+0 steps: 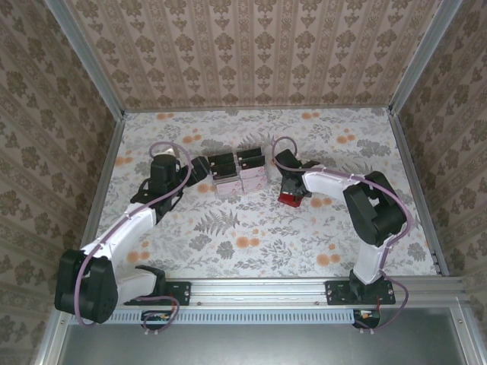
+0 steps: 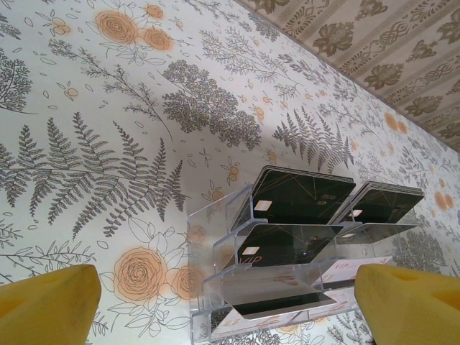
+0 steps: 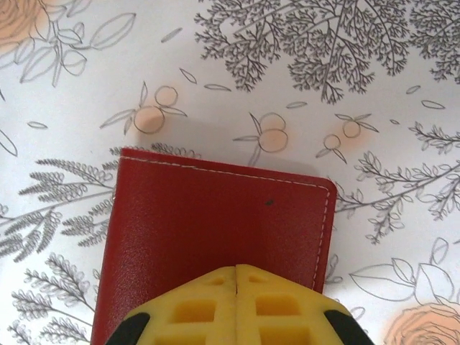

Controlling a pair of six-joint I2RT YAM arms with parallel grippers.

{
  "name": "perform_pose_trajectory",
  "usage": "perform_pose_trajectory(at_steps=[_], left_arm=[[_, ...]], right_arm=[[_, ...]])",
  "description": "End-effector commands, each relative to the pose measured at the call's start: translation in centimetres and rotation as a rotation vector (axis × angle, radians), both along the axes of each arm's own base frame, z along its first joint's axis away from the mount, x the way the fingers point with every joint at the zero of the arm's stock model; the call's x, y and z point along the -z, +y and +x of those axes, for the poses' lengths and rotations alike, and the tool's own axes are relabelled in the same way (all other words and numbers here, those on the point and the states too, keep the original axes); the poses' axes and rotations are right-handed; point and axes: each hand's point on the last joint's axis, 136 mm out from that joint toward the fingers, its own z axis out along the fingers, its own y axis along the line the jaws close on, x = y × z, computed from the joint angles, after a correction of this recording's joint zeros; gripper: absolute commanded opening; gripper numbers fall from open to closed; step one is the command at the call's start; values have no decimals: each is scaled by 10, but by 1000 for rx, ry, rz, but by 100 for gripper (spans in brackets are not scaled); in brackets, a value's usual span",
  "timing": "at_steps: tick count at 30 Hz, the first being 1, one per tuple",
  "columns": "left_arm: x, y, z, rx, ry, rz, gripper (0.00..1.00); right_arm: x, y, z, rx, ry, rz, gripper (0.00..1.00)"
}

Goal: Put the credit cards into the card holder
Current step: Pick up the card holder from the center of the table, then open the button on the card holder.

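Note:
The card holder (image 3: 215, 215) is a red stitched wallet lying closed and flat on the floral table, also seen right of centre in the top view (image 1: 288, 200). My right gripper (image 3: 236, 269) is shut, its yellow fingers pressed together with nothing between them, tips over the wallet's cover (image 1: 291, 192). The credit cards (image 2: 302, 195) are black and stand in a clear tiered rack (image 2: 215, 215); the stack (image 2: 382, 205) to their right is black too. My left gripper (image 2: 228, 309) is open, its yellow fingertips (image 2: 50, 305) wide apart just short of the rack (image 1: 205, 169).
The clear rack (image 1: 240, 175) sits mid-table between the two arms. Patterned walls (image 1: 251, 53) with metal frame posts close in the table at the back and sides. A metal rail (image 1: 259, 289) runs along the near edge.

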Motion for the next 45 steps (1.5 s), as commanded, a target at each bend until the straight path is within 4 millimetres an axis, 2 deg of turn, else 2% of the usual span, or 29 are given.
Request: perform_pose_trajectory(at_steps=[1, 5, 8, 15, 22, 24, 35, 45], left_arm=[[-5, 1, -5, 6, 3, -12, 100], [-8, 0, -12, 24, 10, -22, 100], [-5, -2, -23, 46, 30, -21, 100], [6, -13, -54, 110, 70, -67, 100], [17, -37, -77, 168, 91, -165, 100], [19, -49, -84, 195, 91, -198, 100], [27, -73, -89, 194, 101, -340, 99], [18, -92, -82, 199, 91, -432, 91]], right_arm=[[-2, -2, -15, -25, 23, 17, 0], [-19, 8, -23, -67, -10, 73, 0], [-34, 24, -33, -120, -38, 116, 0], [-55, 75, -60, -238, -85, 226, 0], [-70, 130, -77, -309, -110, 371, 0], [-77, 141, -80, -326, -121, 390, 0], [-117, 179, -84, -372, -179, 493, 0], [-147, 201, -83, -394, -225, 566, 0]])
